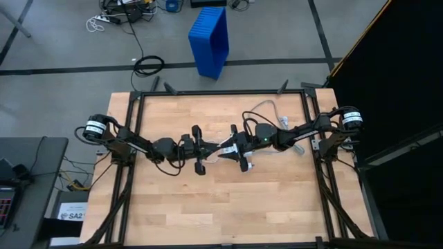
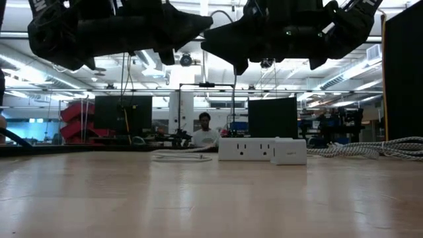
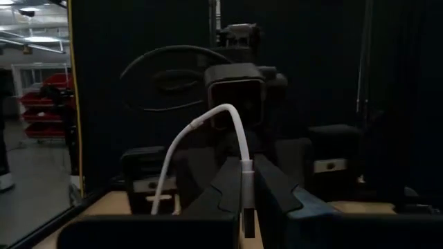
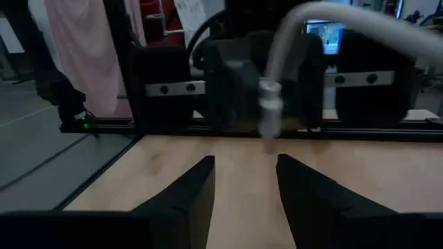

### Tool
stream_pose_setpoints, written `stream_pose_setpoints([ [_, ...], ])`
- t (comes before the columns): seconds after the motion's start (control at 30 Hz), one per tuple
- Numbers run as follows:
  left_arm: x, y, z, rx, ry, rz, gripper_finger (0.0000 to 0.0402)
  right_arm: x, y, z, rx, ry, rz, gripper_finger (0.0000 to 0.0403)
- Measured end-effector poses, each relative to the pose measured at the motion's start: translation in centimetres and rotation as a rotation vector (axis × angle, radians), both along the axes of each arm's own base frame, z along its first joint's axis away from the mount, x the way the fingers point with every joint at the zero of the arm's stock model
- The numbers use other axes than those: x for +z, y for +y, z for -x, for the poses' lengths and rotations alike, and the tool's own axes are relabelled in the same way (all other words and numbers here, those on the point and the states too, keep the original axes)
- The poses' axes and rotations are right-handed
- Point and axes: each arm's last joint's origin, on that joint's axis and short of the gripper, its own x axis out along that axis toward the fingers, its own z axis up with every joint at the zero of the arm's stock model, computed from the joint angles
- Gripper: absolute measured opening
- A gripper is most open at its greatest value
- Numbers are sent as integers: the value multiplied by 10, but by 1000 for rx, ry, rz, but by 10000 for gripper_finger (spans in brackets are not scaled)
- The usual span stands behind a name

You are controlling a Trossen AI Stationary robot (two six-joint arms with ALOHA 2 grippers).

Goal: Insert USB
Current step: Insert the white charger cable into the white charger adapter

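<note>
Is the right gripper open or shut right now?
Open. The right gripper shows a clear gap between its fingers, with bare table visible through it and nothing held.

A lab or workshop: red parts bins (image 3: 43,111), monitors (image 2: 123,114), strip-lit open ceiling.

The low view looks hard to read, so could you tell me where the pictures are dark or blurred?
Low view: both arms are black silhouettes against bright ceiling lights; the power strip stays clear. Right wrist view: the USB plug hangs blurred. Left wrist view: dark backdrop, white cable bright.
</note>
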Motion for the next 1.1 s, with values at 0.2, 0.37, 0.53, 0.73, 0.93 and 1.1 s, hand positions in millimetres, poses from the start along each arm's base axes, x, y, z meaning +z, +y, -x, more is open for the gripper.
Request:
stream_pose_setpoints([
  [0.2, -1, 0, 0, -2, 11, 5, 1, 1, -2, 0, -52, -11, 0, 130],
  [0.37, -3, 0, -1, -9, 31, 3, 1, 3, -2, 0, -62, -32, 0, 122],
  [0.53, -3, 0, -1, -9, 30, 3, 1, 3, -3, 0, -77, -35, 6, 93],
  [0.73, -3, 0, -1, -11, 28, 4, 1, 3, -3, 0, -69, -41, 41, 22],
  [0.93, -3, -1, -1, -33, 29, 14, 2, 2, -3, 0, -63, -35, 55, 2],
  [1.1, -5, -1, -1, -42, 49, 10, 25, -3, -3, 0, -50, 26, 42, 0],
])
